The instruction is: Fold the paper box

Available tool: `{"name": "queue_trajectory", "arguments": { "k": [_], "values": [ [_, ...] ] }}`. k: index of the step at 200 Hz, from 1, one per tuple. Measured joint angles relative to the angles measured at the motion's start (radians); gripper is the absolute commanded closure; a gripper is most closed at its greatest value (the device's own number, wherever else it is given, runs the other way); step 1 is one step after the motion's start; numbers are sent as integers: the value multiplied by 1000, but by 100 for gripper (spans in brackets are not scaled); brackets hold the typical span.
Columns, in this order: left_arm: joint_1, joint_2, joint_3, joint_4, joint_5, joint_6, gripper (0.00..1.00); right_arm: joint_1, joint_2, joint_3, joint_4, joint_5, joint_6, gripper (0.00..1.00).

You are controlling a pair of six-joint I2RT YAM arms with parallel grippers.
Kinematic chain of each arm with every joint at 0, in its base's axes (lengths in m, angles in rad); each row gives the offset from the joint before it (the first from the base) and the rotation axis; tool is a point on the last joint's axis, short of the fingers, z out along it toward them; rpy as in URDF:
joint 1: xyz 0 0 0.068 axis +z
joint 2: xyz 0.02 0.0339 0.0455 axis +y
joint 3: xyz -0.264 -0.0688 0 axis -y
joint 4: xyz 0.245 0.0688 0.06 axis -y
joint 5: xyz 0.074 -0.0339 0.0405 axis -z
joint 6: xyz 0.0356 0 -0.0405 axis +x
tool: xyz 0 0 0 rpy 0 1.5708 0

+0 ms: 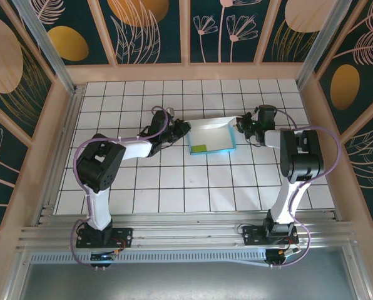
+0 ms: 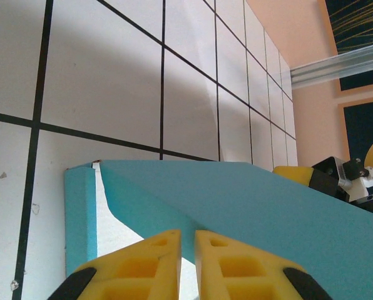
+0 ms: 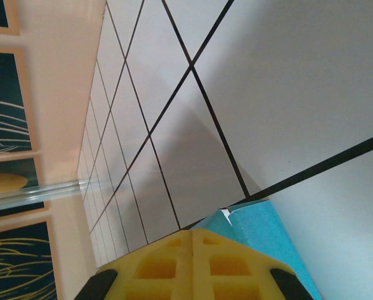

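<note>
Paper box: thin card paper box [image 1: 213, 137], white inside and turquoise-blue outside, in the middle of the top view. Lying on the bench with side flaps standing up.
Bench: white tiled bench [image 1: 174, 187] with black lines, under the box and both arms.
Left fingers: yellow left fingers [image 2: 177, 244] at the bottom middle of the left wrist view. Squeezed almost together, pinching the blue card where two flaps meet. In the top view, at the upper left corner of the box.
Right fingers: yellow right fingers [image 3: 193, 244] at the bottom of the right wrist view. Clenched tight, no gap between them. Blue corner of the card poking out right beside the tips, toward the lower right. Cannot tell whether the card is caught between them. In the top view, at the upper right corner of the box.
Flaps up close: in the left wrist view, a big blue flap slanting across the lower right, a narrow blue flap at the lower left, a strip of white between.
Green bit: small flat green square [image 1: 199, 148] inside the box, at the lower left of its white floor.
</note>
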Motion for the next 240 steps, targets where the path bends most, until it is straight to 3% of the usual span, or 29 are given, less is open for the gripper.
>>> {"name": "queue_trajectory", "arguments": {
  "k": [71,125,186,240],
  "values": [
    [9,-10,-44,29,24,4,85,44,-31,-40,24,117,14,100],
    [10,-27,-74,48,41,3,84,75,-40,-93,104,177,158,100],
    [10,-36,-86,51,45,0,85,103,-41,-109,137,240,211,100],
    [10,-46,-88,50,53,0,84,123,-50,-103,91,280,214,100]
  ]
}}
